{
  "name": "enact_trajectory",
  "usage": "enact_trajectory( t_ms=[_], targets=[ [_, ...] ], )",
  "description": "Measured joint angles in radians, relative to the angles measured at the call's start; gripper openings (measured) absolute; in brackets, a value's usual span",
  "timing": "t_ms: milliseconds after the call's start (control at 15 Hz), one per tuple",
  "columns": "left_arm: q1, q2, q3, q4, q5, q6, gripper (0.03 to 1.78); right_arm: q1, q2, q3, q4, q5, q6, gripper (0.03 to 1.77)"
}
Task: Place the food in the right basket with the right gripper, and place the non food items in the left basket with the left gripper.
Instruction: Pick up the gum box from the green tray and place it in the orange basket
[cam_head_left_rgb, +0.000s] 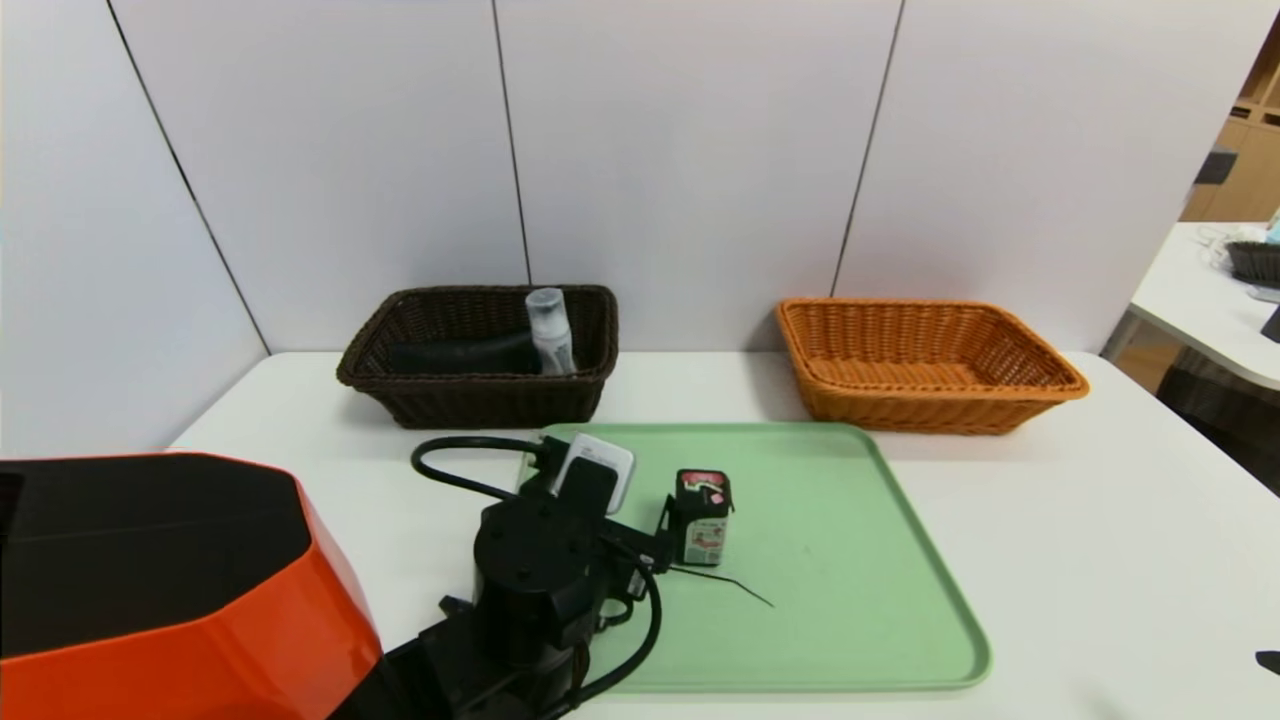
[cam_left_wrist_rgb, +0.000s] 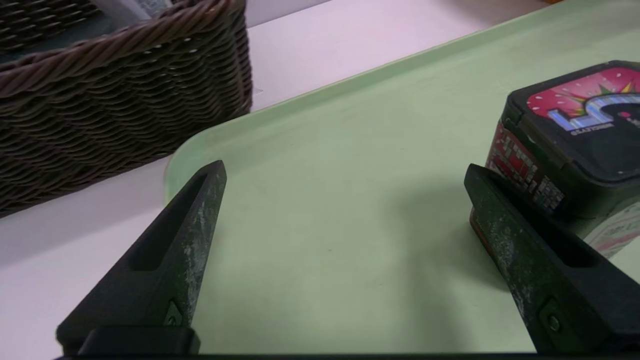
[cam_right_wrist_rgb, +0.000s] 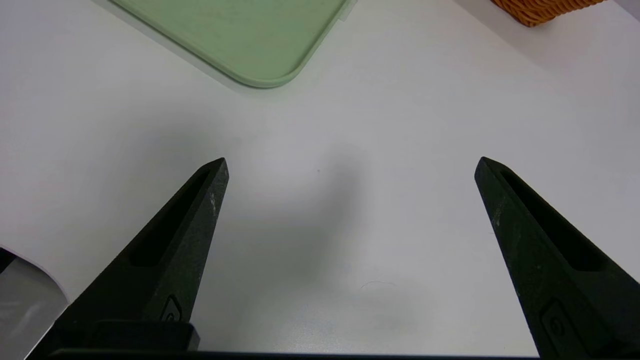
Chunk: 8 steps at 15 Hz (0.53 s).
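1. Currently, the green tray (cam_head_left_rgb: 860, 560) is taken as landmark. One small dark box with a red printed lid (cam_head_left_rgb: 703, 518) stands upright on the tray's left half; whether it is food cannot be read with certainty, though the strawberry-like print suggests it.
2. The dark brown basket (cam_head_left_rgb: 480, 395) sits just behind the tray's far-left corner, and already holds a clear capped bottle (cam_head_left_rgb: 550, 330) and a dark object. The orange basket (cam_head_left_rgb: 925, 400) sits just behind the tray's far-right corner and looks empty.
3. The left gripper (cam_left_wrist_rgb: 345, 175) is released, jaws spread wide, nothing held. It hovers low over the tray's left part; in the left wrist view one finger (cam_left_wrist_rgb: 505, 230) stands just beside the box, contact not confirmed.
4. The right gripper (cam_right_wrist_rgb: 350, 165) is likewise released and empty, parked over the bare white table (cam_right_wrist_rgb: 320, 165) beside the tray's near-right corner.
5. Risk, as judged: the box could be knocked over or shoved along the tray by the outer side of the left gripper's right finger, since it lies outside the jaws rather than between them.
6. Risk: if the box is food, a grasp by the left gripper would send it to the wrong basket.
7. Risk: the box is tall and narrow, so an off-centre pinch could tip it.
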Motion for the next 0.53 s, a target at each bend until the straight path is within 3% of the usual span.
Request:
enact_trajectory(
  t_ms=[533],
  targets=[
    [-0.072, 0.08, -0.131, 0.0, 0.014, 0.074, 1.69, -0.006, 0.005, -0.002, 0.0, 0.0, -0.004, 1.7]
  ],
)
